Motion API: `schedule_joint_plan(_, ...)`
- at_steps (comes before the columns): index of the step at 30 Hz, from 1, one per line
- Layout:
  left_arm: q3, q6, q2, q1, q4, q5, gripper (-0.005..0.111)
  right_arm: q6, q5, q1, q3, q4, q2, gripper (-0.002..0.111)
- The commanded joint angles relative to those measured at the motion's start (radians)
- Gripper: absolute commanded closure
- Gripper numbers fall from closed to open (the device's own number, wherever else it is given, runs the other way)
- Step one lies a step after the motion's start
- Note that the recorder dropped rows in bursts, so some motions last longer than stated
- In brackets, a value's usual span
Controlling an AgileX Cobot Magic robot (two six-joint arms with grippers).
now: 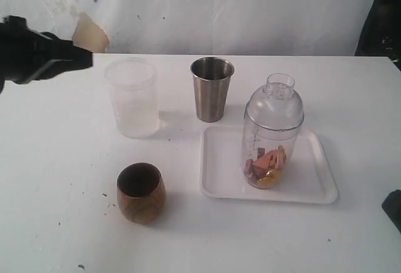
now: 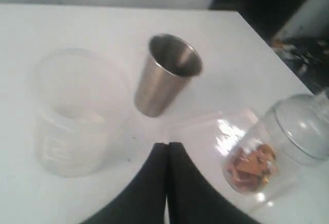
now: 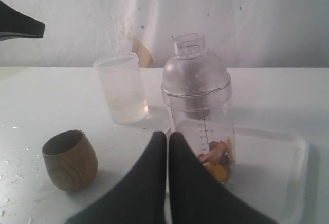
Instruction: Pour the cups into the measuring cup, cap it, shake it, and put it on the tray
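The measuring cup (image 1: 270,141) stands upright on the tray (image 1: 313,193), toward the tray's left half, with a clear domed lid (image 1: 274,101) on it. Orange-brown and yellow pieces (image 1: 266,168) lie heaped at its bottom; I cannot make out what they are. Its printed marks show only faintly.

The tumbler (image 1: 211,89) stands mouth up just behind the tray's far left corner, off the tray. The frosted cup (image 1: 133,97) is further left of the tray, and its cloudy wall hides whether it holds anything. The wooden cup (image 1: 141,193) sits on the table (image 1: 56,223), well left of the tray's near edge; its inside is too dark to read.

The left gripper (image 2: 167,146) has its jaws pressed together on nothing. From the exterior it is a black shape beyond the frosted cup, far from the tray and cut off by the frame. The right gripper (image 3: 167,134) is likewise closed and empty, on the tray's near side, and in its own view it hides the tray's near left corner. From the exterior only a dark sliver shows right of the tray.
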Motion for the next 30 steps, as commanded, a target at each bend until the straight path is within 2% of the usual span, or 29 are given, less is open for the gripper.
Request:
schedule_joint_plan(1,0.078,-0.037,-0.149,0.046,0.0,0.201,0.107,0.059,0.0,0.002,0.005,0.025,-0.005,0.107)
schedule_joint_plan(6,0.168,-0.038,-0.341,0.059,-0.03,0.434,0.107,0.059,0.0,0.002,0.005,0.025,-0.005,0.107)
schedule_joint_plan(10,0.218,-0.038,-0.487,0.059,-0.101,0.515,0.107,0.059,0.0,0.002,0.005,0.025,-0.005,0.107)
schedule_joint_plan(18,0.231,-0.029,-0.627,0.059,-0.129,0.488,0.107,0.059,0.0,0.002,0.005,0.025,-0.005,0.107)
schedule_joint_plan(30,0.231,-0.029,-0.639,0.059,-0.129,0.488,0.107,0.059,0.0,0.002,0.005,0.025,-0.005,0.107)
